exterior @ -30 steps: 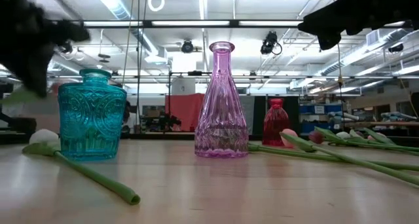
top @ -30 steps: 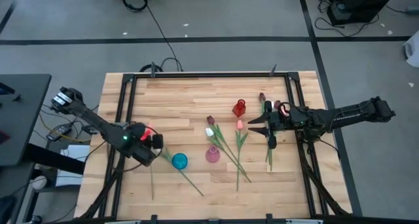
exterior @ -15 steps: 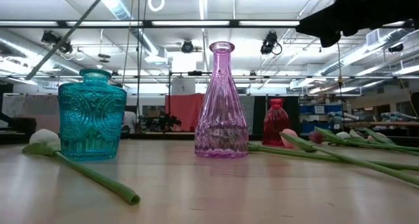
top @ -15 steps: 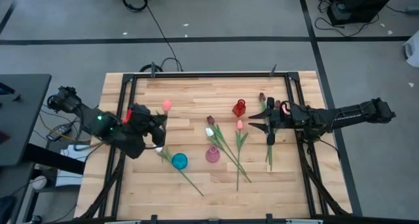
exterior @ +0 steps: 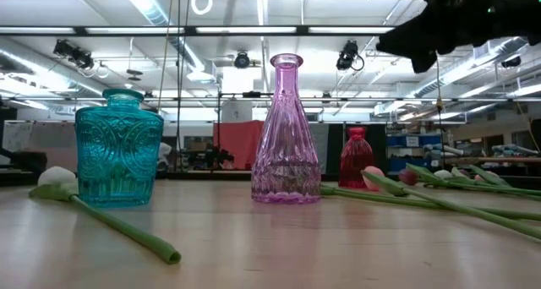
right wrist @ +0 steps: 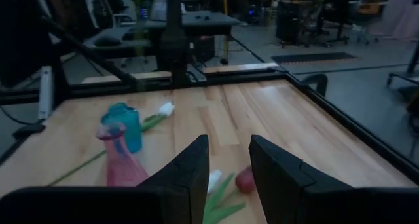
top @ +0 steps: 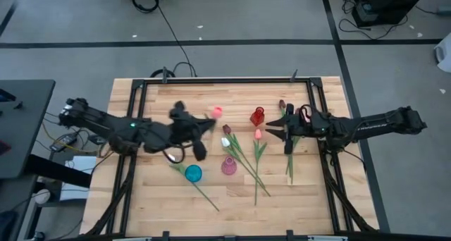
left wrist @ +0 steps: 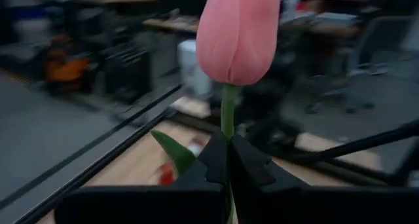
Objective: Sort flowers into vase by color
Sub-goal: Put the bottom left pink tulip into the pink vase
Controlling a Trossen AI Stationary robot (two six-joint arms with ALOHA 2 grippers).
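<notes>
- Since a second ago the left gripper (top: 206, 125) has swung from the counter's (top: 141, 199) left edge toward its middle, carrying a pink tulip (top: 216, 113); the right arm has barely shifted.
- Three vases stand empty: a teal vase (top: 193, 173) left of centre, a pink vase (top: 229, 165) just right of it, and a red vase (top: 257, 117) farther back.
- From the low view the teal vase (exterior: 119, 147), pink vase (exterior: 286, 131) and red vase (exterior: 356, 157) all stand upright with nothing inside.
- A white tulip (top: 190, 181) lies beside the teal vase, its stem running toward the front edge.
- More flowers (top: 246, 153) lie loose between the pink vase and the right gripper, heads toward the back.
- Stretched high over the counter, the left arm has its gripper (left wrist: 229, 160) closed on the pink tulip's (left wrist: 237, 34) stem just under the head.
- Reaching in from the right side, the right gripper (top: 283, 133) hovers above the flowers near the red vase.
- Its fingers (right wrist: 186, 175) stand parted and hold nothing.
</notes>
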